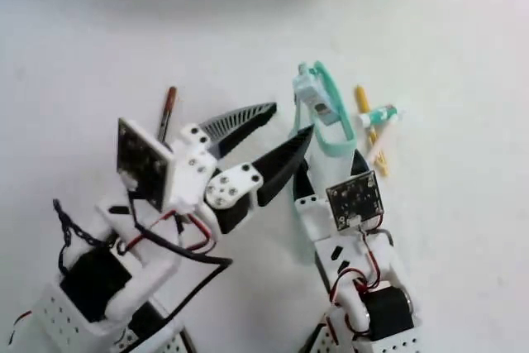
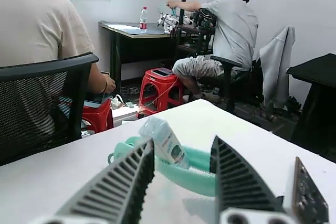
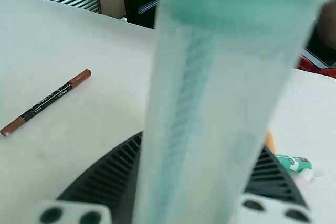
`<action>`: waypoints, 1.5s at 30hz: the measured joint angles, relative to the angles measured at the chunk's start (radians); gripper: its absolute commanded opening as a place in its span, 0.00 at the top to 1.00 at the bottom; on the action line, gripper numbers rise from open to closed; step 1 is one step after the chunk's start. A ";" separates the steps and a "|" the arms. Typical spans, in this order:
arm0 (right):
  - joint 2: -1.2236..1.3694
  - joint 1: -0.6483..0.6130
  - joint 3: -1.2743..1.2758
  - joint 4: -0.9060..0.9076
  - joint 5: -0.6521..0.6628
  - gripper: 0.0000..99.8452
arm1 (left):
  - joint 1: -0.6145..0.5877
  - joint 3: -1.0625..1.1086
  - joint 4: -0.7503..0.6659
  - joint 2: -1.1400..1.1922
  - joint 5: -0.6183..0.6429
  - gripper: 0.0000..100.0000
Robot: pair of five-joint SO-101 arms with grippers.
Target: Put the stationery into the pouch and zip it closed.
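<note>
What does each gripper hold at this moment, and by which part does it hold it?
The right gripper clamps the pouch near its end closest to that arm. The left gripper is open beside the pouch and holds nothing.

White printed shells, black servos and red-and-black cables clothe the seven-o'clock left arm and five-o'clock right arm; the left gripper and right gripper have black ribbed fingers.

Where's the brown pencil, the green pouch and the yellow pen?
brown pencil point(image 3: 46, 103): right wrist view, middle of its dark shaft.
green pouch point(image 2: 186, 176): left wrist view, on its green edge.
yellow pen point(image 1: 362, 100): high view, near its upper end.
</note>
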 measured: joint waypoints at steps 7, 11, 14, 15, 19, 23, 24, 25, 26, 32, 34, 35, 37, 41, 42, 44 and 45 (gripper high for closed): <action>-0.009 0.000 0.034 -0.028 0.000 0.76 | -0.138 0.000 0.020 -0.031 0.000 0.82; -0.009 0.000 0.034 -0.028 0.000 0.76 | -0.155 0.000 -0.054 0.032 0.000 0.82; -0.009 0.000 0.034 -0.028 0.000 0.76 | -0.158 -0.008 -0.115 0.133 0.000 0.82; -0.009 0.000 0.034 -0.028 0.000 0.76 | -0.158 -0.018 -0.123 0.163 0.000 0.82; -0.008 0.006 0.034 -0.028 0.000 0.76 | -0.146 -0.083 -0.137 0.270 0.002 0.82; -0.006 0.008 0.034 -0.028 0.000 0.76 | -0.144 -0.129 -0.147 0.367 0.005 0.82; -0.006 0.008 0.034 -0.028 0.000 0.76 | -0.144 -0.141 -0.149 0.384 0.005 0.82; -0.006 0.008 0.034 -0.028 0.000 0.76 | -0.144 -0.152 -0.149 0.396 0.005 0.82; -0.006 0.008 0.034 -0.031 0.000 0.76 | -0.144 -0.161 -0.149 0.402 0.005 0.82; -0.009 0.000 0.034 -0.032 0.000 0.76 | -0.086 -0.193 -0.149 0.419 0.002 0.82; -0.008 0.000 0.034 -0.032 0.000 0.76 | -0.060 -0.193 -0.149 0.436 0.002 0.82; -0.008 0.000 0.034 -0.032 0.000 0.76 | -0.052 -0.193 -0.149 0.443 0.002 0.82; -0.006 0.000 0.034 -0.032 0.000 0.76 | -0.048 -0.193 -0.149 0.465 0.002 0.82; -0.006 0.000 0.034 -0.032 0.000 0.76 | -0.046 -0.218 -0.137 0.493 0.000 0.82; -0.006 0.000 0.034 -0.032 0.000 0.76 | -0.048 -0.235 -0.110 0.491 0.000 0.82; -0.006 0.000 0.034 -0.032 0.000 0.76 | -0.066 -0.279 -0.038 0.473 0.000 0.82; -0.005 0.000 0.034 -0.032 0.000 0.76 | -0.083 -0.298 0.002 0.453 0.000 0.82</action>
